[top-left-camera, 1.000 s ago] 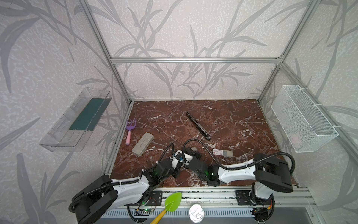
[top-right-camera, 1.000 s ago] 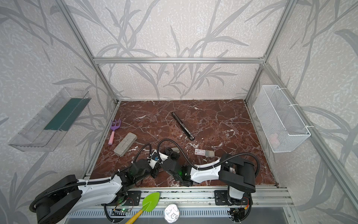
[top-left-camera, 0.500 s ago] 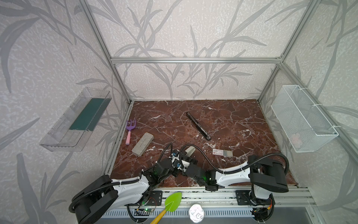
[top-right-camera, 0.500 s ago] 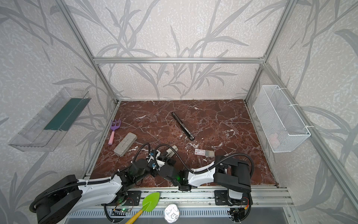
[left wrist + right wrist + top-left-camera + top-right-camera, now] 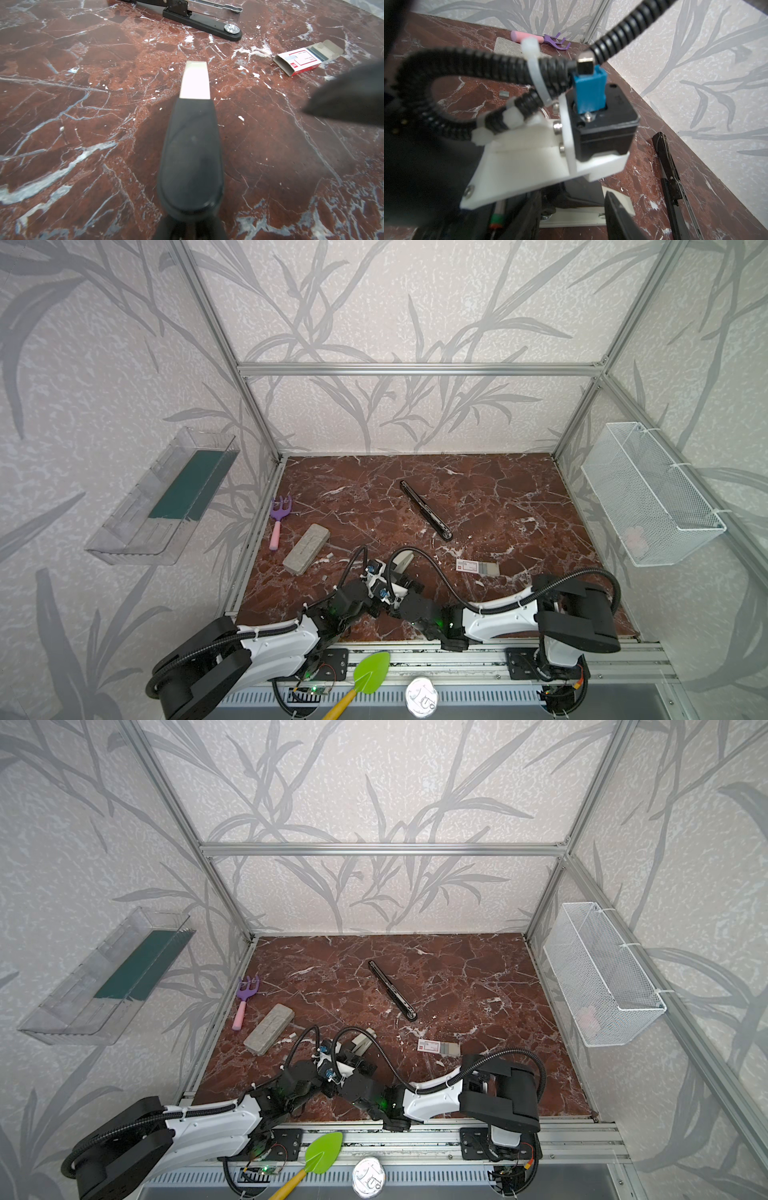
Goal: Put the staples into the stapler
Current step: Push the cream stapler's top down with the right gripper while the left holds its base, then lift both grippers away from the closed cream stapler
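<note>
Purple rake point(image 5: 279, 514) and grey block point(image 5: 306, 548) hug the bench's point(image 5: 519, 497) left edge. At front centre, the left gripper point(image 5: 191, 228) clamps the beige-and-black stapler point(image 5: 192, 145). Beside it the right gripper point(image 5: 575, 209) stands parted and empty. The black stapler point(image 5: 426, 510) lies mid-bench, splayed flat with its silver rail bared. The staples point(image 5: 477, 567), grey in a red-marked white box, lie front-right amid bare marble.
</note>
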Robot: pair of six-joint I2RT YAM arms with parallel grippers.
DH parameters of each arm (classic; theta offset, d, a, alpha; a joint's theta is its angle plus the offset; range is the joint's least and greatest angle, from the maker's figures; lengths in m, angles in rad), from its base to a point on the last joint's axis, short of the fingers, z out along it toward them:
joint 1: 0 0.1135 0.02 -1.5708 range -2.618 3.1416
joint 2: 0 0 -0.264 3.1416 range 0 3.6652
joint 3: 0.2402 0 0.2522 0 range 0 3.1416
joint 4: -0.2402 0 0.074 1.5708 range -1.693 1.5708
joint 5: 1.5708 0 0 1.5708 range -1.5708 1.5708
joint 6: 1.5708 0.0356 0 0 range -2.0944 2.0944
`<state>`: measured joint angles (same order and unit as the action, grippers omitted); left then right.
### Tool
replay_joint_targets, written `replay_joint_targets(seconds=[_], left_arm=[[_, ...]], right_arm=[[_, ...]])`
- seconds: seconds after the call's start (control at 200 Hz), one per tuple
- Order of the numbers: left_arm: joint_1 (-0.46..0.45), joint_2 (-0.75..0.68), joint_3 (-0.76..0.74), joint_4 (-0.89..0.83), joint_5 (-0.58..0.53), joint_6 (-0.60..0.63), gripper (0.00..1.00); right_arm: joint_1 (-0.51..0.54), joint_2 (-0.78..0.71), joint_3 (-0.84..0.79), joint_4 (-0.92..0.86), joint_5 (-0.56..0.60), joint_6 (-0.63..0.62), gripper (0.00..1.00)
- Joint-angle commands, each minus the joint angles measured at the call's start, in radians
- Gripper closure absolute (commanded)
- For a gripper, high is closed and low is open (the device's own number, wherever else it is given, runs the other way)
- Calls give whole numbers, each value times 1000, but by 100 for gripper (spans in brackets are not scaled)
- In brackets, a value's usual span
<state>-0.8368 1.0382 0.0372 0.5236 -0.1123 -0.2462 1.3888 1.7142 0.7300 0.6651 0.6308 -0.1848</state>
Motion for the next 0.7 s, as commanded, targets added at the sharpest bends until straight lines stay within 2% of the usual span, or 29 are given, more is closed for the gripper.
replay_joint_targets(seconds=[0.0,0.075,0.155,0.285,0.43,0.695], left_arm=[[5,-11,57,4,-60,-18,100],[5,-8,61,-7,-72,-24,100],[5,-7,72,-22,-88,-33,100],[5,-2,118,-99,-157,-41,100],[5,38,160,-107,-245,-42,100],[11,291,310,-70,-504,-38,100]], right_arm=[[-6,-72,-23,-30,16,61,49],[-40,-116,-37,-90,13,131,50],[-56,-158,-62,-110,17,151,51],[-91,-216,-88,-186,27,206,52],[-131,-280,-119,-242,34,258,52],[-174,-362,-152,-287,72,286,52]])
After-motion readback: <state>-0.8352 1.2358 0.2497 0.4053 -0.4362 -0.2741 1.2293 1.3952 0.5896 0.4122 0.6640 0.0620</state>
